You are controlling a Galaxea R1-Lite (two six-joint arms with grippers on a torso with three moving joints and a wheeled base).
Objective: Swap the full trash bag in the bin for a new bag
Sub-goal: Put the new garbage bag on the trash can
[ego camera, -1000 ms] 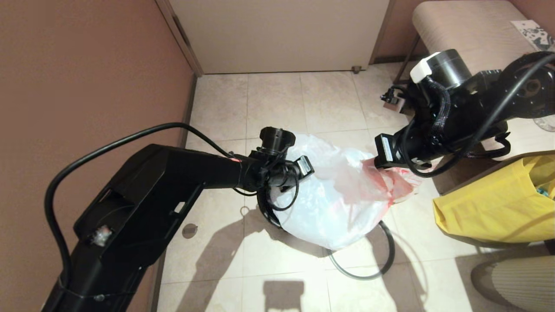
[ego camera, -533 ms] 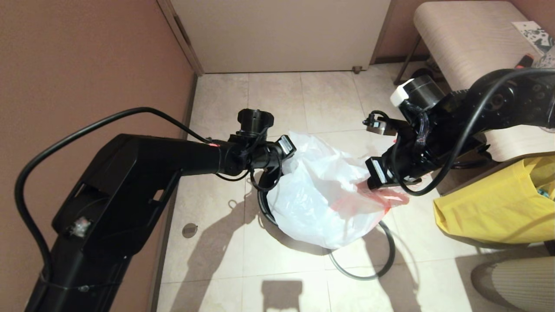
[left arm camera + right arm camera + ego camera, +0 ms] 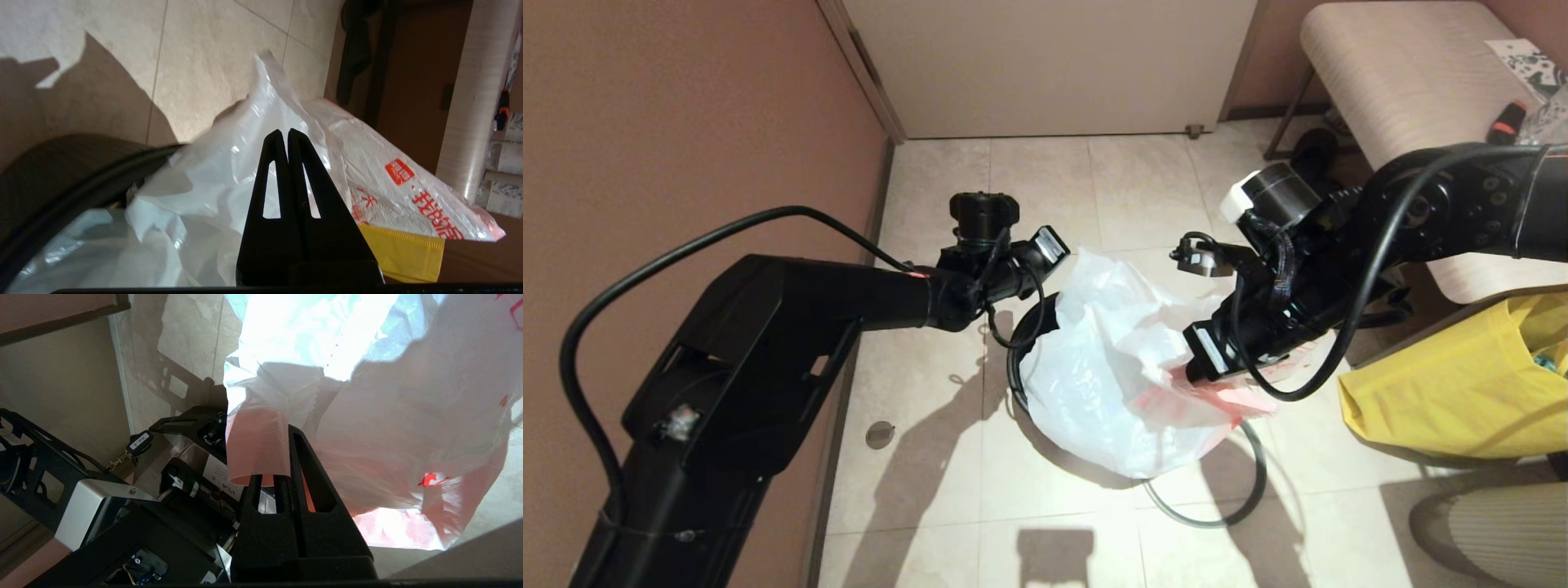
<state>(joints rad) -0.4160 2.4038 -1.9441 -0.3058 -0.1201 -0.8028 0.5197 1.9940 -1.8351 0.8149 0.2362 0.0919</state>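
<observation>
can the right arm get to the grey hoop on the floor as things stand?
Probably not: the right gripper is shut on the bag, which drapes over part of the hoop.

You are looking at a lived-in indoor room, most likely a home or guest room. Beige floor tiles (image 3: 1045, 188) run up to a brown wall (image 3: 686, 122) and a pale door (image 3: 1054, 65). A cushioned bench (image 3: 1405, 73) stands to your right, with a yellow fabric bag (image 3: 1445, 392) beside it and a small black bin (image 3: 1029, 327) lined with a white plastic bag (image 3: 1111, 384).
</observation>
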